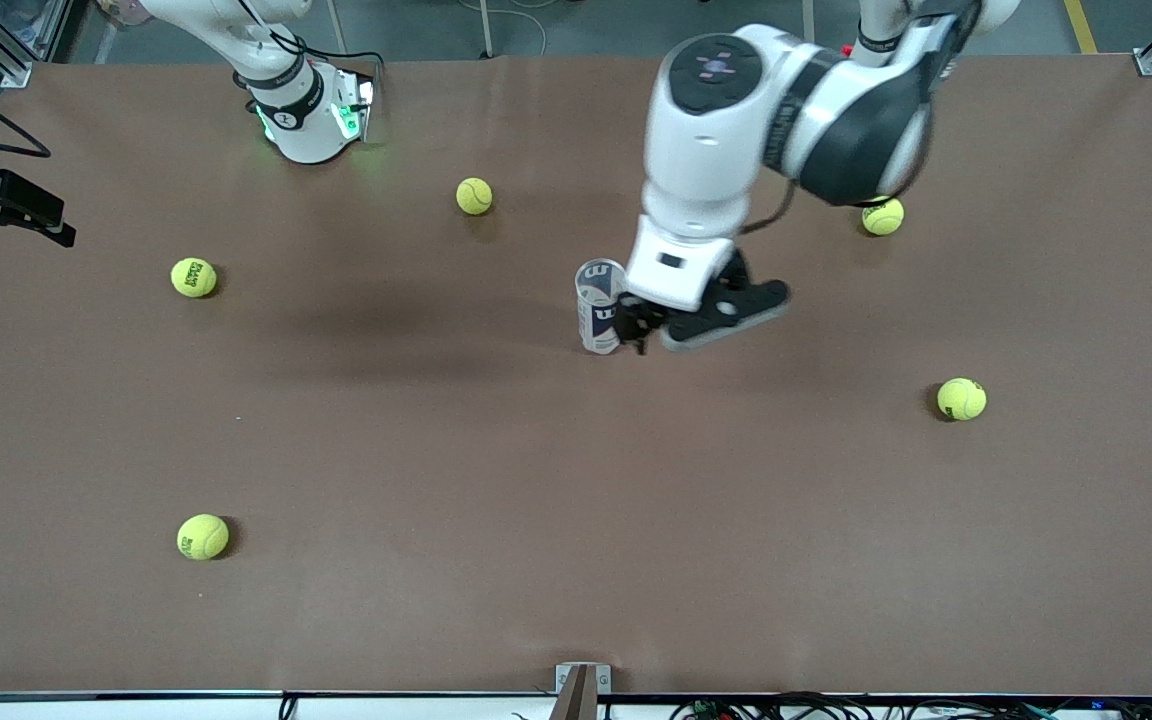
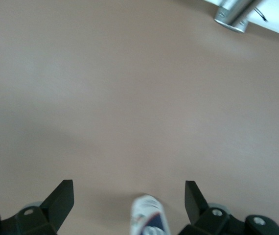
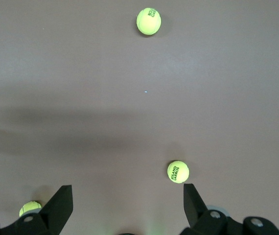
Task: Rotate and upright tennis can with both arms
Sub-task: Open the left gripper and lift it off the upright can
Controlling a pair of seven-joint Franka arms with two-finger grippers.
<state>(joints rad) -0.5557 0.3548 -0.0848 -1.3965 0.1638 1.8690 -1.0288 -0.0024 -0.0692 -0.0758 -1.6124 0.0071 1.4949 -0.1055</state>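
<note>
The tennis can (image 1: 600, 306), a clear tube with a white and dark-blue label and a dark-blue "W", stands upright near the middle of the table. My left gripper (image 1: 636, 330) is high above it, on the side toward the left arm's end. In the left wrist view the left gripper (image 2: 128, 183) is open wide. The can (image 2: 149, 218) shows between its fingers, and neither finger touches it. My right gripper (image 3: 127, 188) is open and empty, high over the table. It shows at the left edge of the front view, near the right arm's green-lit base (image 1: 311, 115).
Several yellow-green tennis balls lie scattered: (image 1: 474, 196), (image 1: 193, 277), (image 1: 882, 216), (image 1: 961, 398), (image 1: 202, 536). Three balls show in the right wrist view, one (image 3: 178, 172) close to a finger. My right gripper's black fingers stick in at the right arm's end.
</note>
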